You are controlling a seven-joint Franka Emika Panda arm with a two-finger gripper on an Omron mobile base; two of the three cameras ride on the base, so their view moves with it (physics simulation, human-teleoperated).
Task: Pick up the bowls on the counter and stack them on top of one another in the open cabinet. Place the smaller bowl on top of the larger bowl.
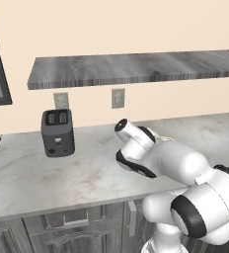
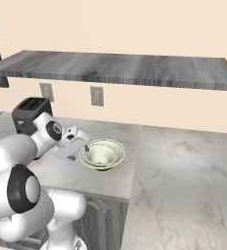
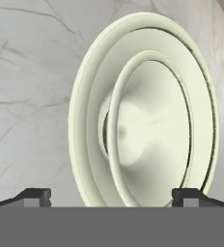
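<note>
Two pale cream-green bowls stand together on the marbled counter [image 2: 184,161], around the middle of its depth. The larger bowl [image 2: 116,148] is wide with a flared rim. The smaller bowl [image 2: 99,155] overlaps its near-left part, and I cannot tell whether it rests inside it. In the hand view the smaller bowl [image 3: 152,130] shows within the outline of the larger bowl [image 3: 87,116], on the counter [image 3: 27,72]. My gripper [image 2: 85,145] hangs just left of the bowls, open and holding nothing; its fingertips [image 3: 36,195] straddle the bowls' near rims. Above is the open cabinet [image 2: 125,68], a dark grey streaked slab.
A dark toaster [image 1: 57,132] stands at the back left of the counter [image 1: 47,173], below the cabinet slab [image 1: 136,66]. Two wall outlets [image 1: 118,98] sit on the beige wall. The counter runs on to the right [image 2: 193,195]. My arm covers the bowls in the left base view.
</note>
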